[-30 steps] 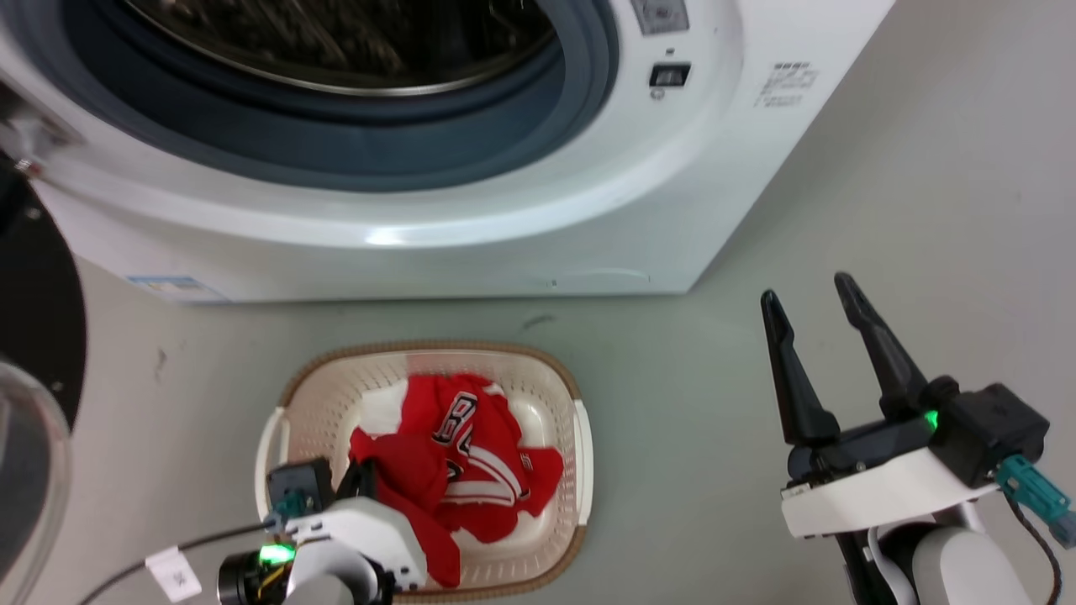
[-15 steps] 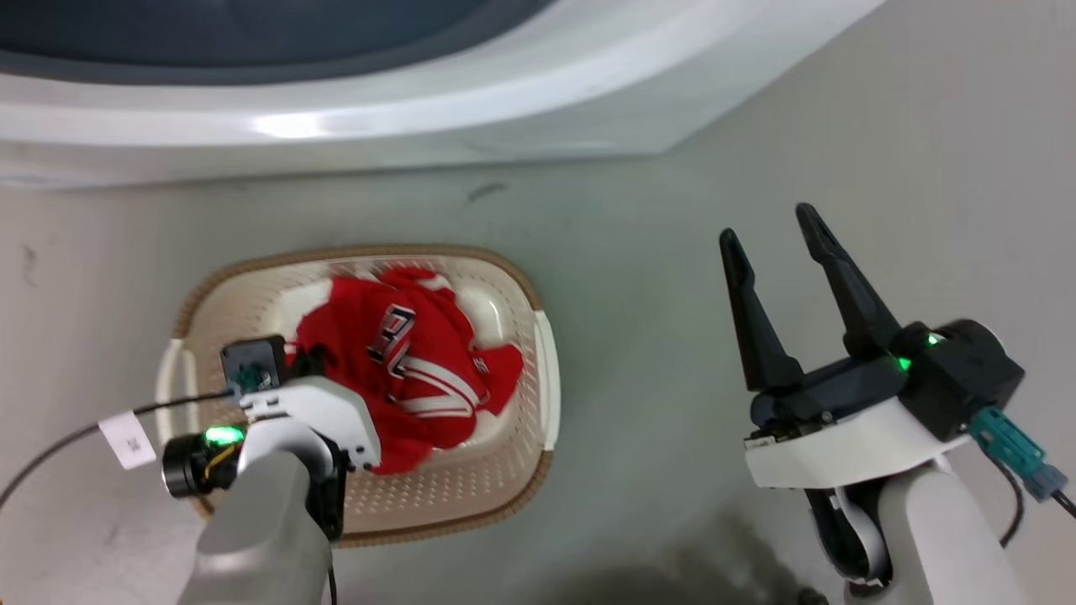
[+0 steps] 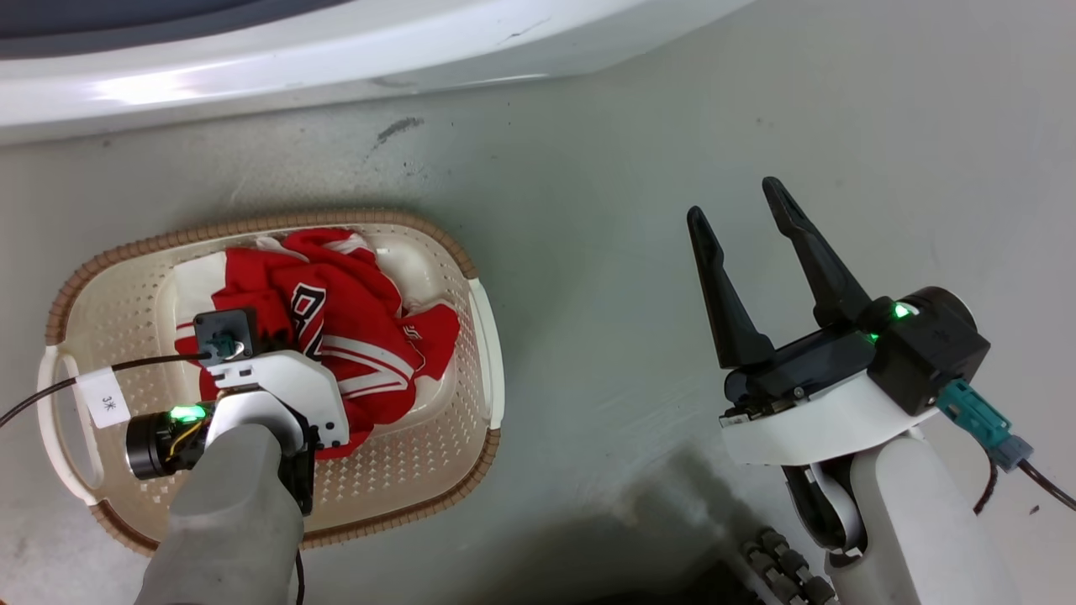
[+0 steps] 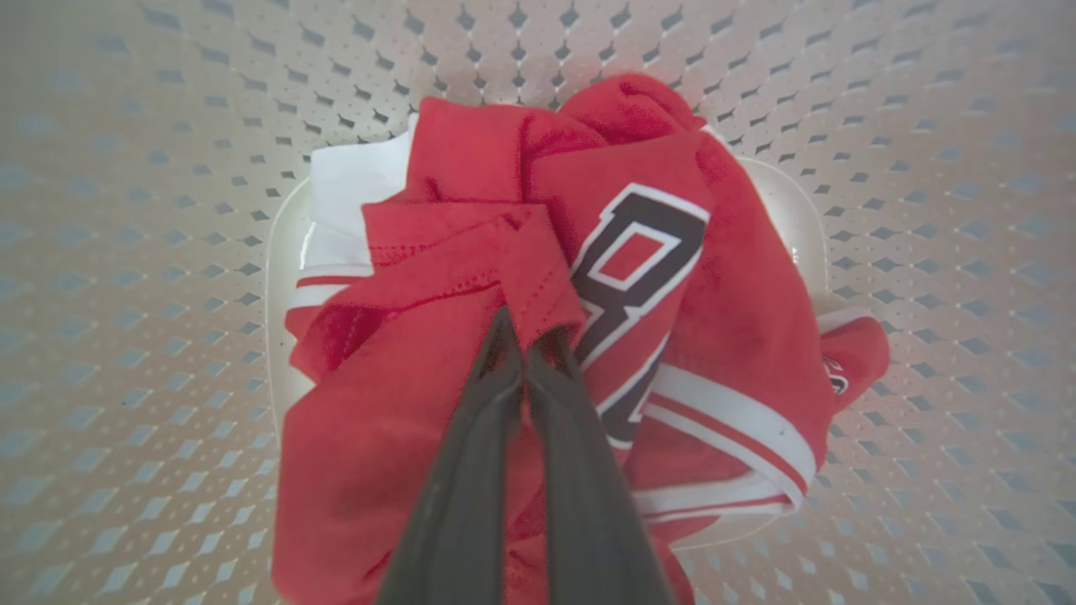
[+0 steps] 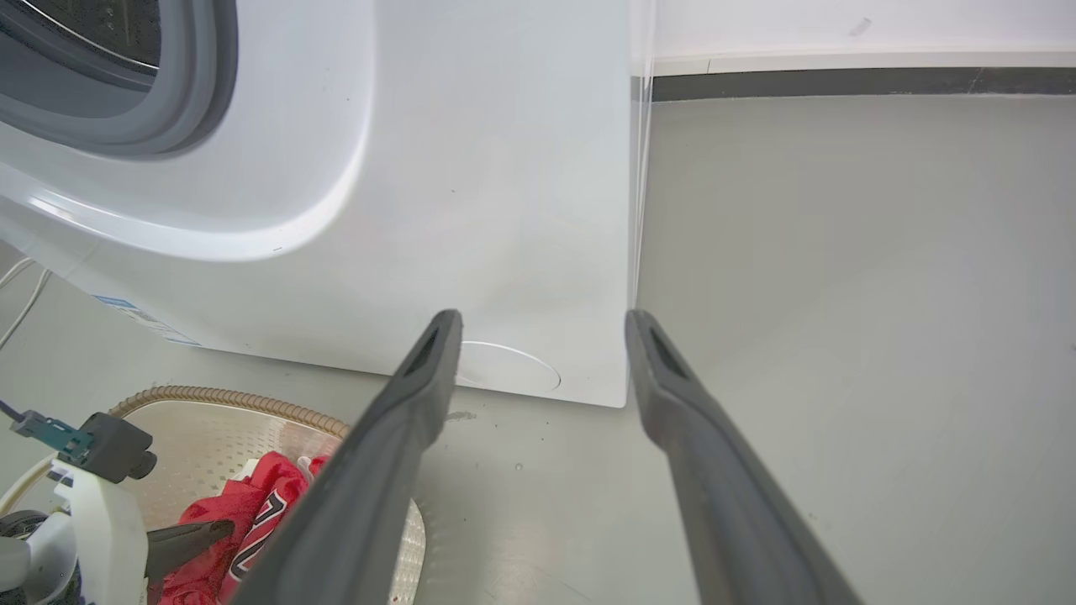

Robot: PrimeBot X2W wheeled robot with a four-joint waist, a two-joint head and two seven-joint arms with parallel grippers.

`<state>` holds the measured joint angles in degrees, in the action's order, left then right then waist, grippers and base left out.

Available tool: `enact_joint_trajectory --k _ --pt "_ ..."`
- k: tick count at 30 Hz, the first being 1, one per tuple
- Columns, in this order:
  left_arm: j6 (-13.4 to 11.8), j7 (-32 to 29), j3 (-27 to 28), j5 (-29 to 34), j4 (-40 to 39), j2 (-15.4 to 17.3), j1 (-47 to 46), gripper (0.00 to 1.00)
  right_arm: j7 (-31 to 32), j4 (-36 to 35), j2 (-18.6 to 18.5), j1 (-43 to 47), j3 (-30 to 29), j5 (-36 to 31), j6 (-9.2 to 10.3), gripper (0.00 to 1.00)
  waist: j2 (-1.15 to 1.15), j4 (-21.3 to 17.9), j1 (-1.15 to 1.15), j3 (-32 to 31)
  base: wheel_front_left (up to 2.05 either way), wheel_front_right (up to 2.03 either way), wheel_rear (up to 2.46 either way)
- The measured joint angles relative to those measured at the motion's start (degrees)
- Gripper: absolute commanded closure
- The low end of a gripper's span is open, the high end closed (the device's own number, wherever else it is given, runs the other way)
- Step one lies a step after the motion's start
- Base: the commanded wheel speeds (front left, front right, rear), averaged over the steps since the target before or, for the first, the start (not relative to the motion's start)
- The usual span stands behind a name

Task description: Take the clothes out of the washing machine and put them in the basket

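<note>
- Head camera tipped lower; washing machine (image 3: 336,67) now a white strip along the top edge.
- Left gripper (image 4: 527,334) points down into perforated cream basket (image 3: 252,223), lower left, fingers pinched tight on crumpled red clothes (image 3: 357,290).
- Right gripper (image 3: 734,199) centre-right, fingers spread wide, empty.

The head camera has tilted down; the left end effector (image 4: 525,340), gripping the clothes (image 4: 731,319), has moved from the near rim of the basket (image 3: 403,470) toward its middle.

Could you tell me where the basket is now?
Head view, lower left: the basket sits on the floor before the washing machine, holding the clothes.
</note>
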<state>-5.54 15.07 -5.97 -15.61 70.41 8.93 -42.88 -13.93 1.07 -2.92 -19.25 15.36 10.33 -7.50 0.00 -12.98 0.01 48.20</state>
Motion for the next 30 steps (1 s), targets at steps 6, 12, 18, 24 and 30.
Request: enact_joint_trajectory --k 6,12,18,24,30 --pt "1.15 0.00 0.63 -0.92 -0.46 -1.33 2.51 0.00 -0.52 2.25 0.03 0.31 -1.36 -0.92 -0.01 0.00 0.00 0.49 0.00 -4.12 0.00 0.00 0.00" --pt "3.58 0.00 0.27 -1.10 -4.30 -4.00 8.54 0.00 -0.16 3.65 0.05 4.64 -5.02 -2.35 0.00 0.00 0.00 2.25 -0.01 -13.51 0.00 0.00 0.00" --pt "5.26 0.00 0.47 -0.65 -12.74 -5.45 15.36 0.00 2.56 2.11 0.04 10.81 -8.66 -3.82 -0.01 0.00 0.00 4.65 -0.01 -25.18 0.00 0.00 0.00" --pt "5.04 0.00 0.67 0.78 -20.73 -5.78 19.33 0.00 4.38 0.16 0.05 14.47 -10.48 -4.32 -0.01 0.00 0.00 6.08 -0.02 -31.33 0.00 0.00 0.00" --pt "5.08 0.01 0.09 2.77 -33.31 -5.97 22.73 0.00 5.95 -2.19 0.04 17.13 -12.50 -4.89 -0.01 0.00 0.00 7.86 -0.02 -36.69 0.00 0.00 0.00"
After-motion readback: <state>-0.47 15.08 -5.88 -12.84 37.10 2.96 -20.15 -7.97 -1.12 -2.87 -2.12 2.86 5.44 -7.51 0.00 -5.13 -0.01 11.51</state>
